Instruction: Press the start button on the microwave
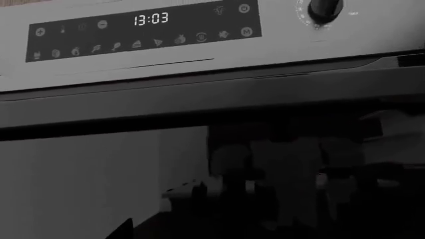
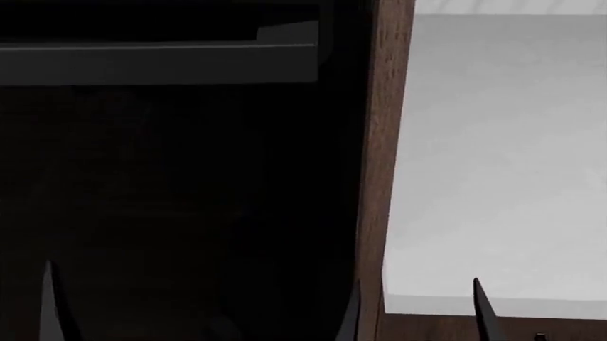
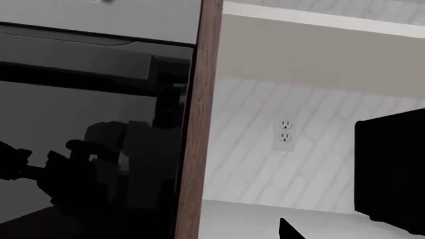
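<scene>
The black box-shaped microwave [image 3: 391, 172] sits on the white tabletop [image 3: 252, 219], right of a brown wooden panel [image 3: 196, 124]. The left wrist faces a grey built-in oven's control strip [image 1: 143, 30] reading 13:03. Either claw's state: cannot tell.

Head view: thin dark pointed slivers at bottom edge, one at left [image 2: 50, 302], one near centre [image 2: 351, 312], one at right [image 2: 484, 309]; black, tapered, blade-like; which gripper each belongs to not determinable. Right wrist view: small black pointed tip [image 3: 289, 230] at bottom edge. No cables, screws or markings discernible. Left wrist view: small black pointed tip at bottom edge, left of centre.
</scene>
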{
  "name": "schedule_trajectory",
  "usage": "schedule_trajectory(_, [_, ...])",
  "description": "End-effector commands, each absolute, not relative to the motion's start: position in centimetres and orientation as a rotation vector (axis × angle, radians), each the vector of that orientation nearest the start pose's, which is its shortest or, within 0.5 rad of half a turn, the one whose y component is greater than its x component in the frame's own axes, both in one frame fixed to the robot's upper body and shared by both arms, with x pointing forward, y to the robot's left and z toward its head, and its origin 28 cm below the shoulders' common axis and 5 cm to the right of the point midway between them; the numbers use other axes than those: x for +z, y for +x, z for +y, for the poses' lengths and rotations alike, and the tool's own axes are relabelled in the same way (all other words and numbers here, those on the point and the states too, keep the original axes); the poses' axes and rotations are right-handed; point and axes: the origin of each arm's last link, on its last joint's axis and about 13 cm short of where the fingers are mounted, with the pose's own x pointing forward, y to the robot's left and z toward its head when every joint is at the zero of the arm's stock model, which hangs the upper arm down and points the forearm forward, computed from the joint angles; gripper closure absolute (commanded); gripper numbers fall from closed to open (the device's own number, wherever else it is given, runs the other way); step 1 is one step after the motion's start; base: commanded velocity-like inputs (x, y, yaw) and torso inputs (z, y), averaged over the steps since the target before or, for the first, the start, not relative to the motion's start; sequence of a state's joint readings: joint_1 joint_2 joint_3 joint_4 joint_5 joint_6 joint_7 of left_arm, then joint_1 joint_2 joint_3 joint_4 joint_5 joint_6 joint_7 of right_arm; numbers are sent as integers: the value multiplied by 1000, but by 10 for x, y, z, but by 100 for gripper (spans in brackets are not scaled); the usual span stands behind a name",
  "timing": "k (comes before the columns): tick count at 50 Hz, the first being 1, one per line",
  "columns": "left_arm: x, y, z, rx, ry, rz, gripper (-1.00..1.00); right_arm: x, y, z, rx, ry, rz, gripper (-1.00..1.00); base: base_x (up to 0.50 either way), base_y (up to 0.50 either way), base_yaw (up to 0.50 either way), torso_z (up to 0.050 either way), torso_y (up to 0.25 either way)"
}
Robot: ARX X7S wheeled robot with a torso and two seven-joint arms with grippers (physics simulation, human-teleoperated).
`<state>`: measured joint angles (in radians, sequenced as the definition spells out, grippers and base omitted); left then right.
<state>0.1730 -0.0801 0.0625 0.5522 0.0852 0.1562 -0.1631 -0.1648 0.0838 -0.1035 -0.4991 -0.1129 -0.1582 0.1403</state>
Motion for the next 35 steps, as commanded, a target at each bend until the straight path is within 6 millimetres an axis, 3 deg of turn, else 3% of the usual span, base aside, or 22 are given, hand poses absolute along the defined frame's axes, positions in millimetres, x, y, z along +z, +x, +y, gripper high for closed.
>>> schedule_trajectory(1, [117, 167, 206, 74, 51, -588, -100, 104, 170, -91, -20, -94, -554, -100, 0, 0, 0, 0, 0])
schedule_trajectory(15, [114, 168, 206, 76, 81, -568, -100, 109, 171, -89, 0, -116, -558, -100, 0, 12, 0, 0, 0])
schedule_trajectory(31, [113, 167, 207, 84, 85, -564, -100, 108, 169, -90, -16, -115, -557, -100, 0, 393, 0, 0, 0])
schedule_trajectory(35, [113, 167, 206, 82, 84, -562, -100, 109, 168, -90, -23, -94, -571, -100, 0, 45, 0, 0, 0])
